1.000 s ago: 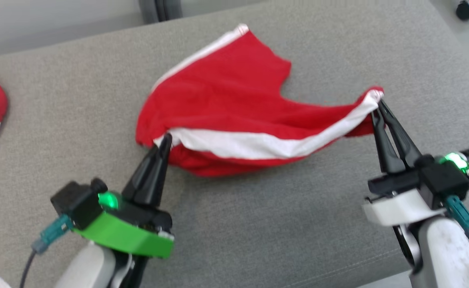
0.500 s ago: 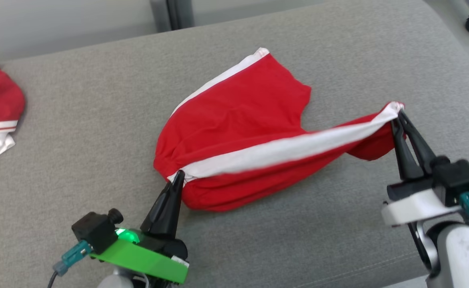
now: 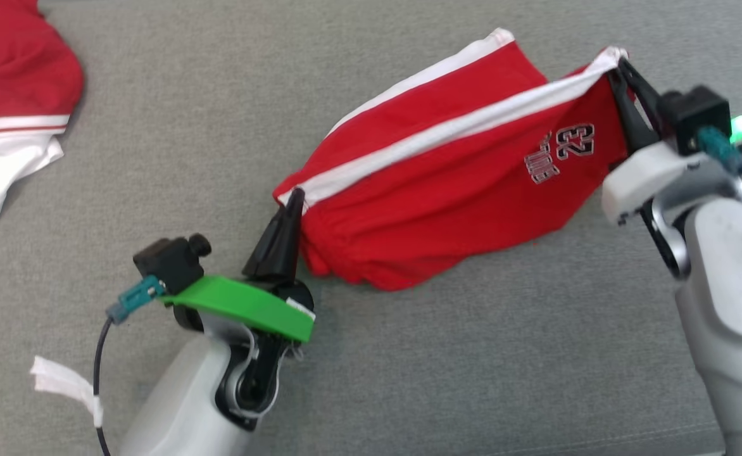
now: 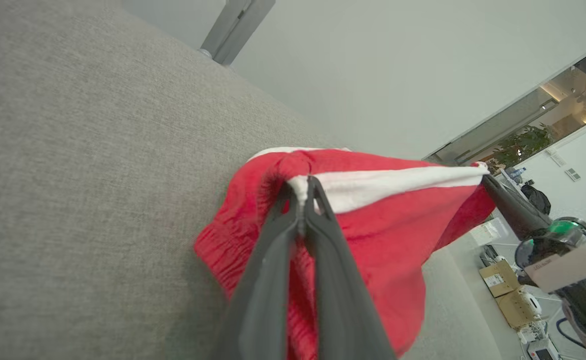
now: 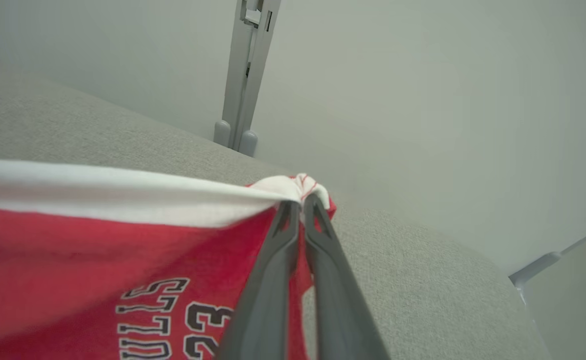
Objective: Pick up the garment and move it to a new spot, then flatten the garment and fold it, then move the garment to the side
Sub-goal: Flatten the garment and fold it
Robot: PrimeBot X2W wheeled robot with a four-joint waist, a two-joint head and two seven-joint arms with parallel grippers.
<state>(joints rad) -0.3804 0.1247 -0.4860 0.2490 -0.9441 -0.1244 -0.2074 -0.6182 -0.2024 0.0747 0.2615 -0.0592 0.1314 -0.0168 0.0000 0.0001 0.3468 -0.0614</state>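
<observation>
The garment [image 3: 447, 183] is a pair of red shorts with white side stripes and a printed "23". It hangs stretched between both grippers above the grey cushion [image 3: 409, 367]. My left gripper [image 3: 294, 197] is shut on its left end at the white stripe, seen close in the left wrist view [image 4: 304, 186]. My right gripper [image 3: 618, 62] is shut on the opposite white-edged corner, raised higher, as the right wrist view shows [image 5: 300, 199]. The lower folds of the garment [image 4: 373, 260] sag toward the cushion.
Another red and white garment [image 3: 10, 107] lies at the far left of the cushion. A white tag [image 3: 61, 380] hangs by my left arm's cable. A grey post [image 5: 245, 75] stands behind the cushion's back edge.
Both grippers have lowered the garment toward the cushion and pulled it taut, turning it so the "23" print faces up. The head camera has also tilted, shifting the whole scene.
</observation>
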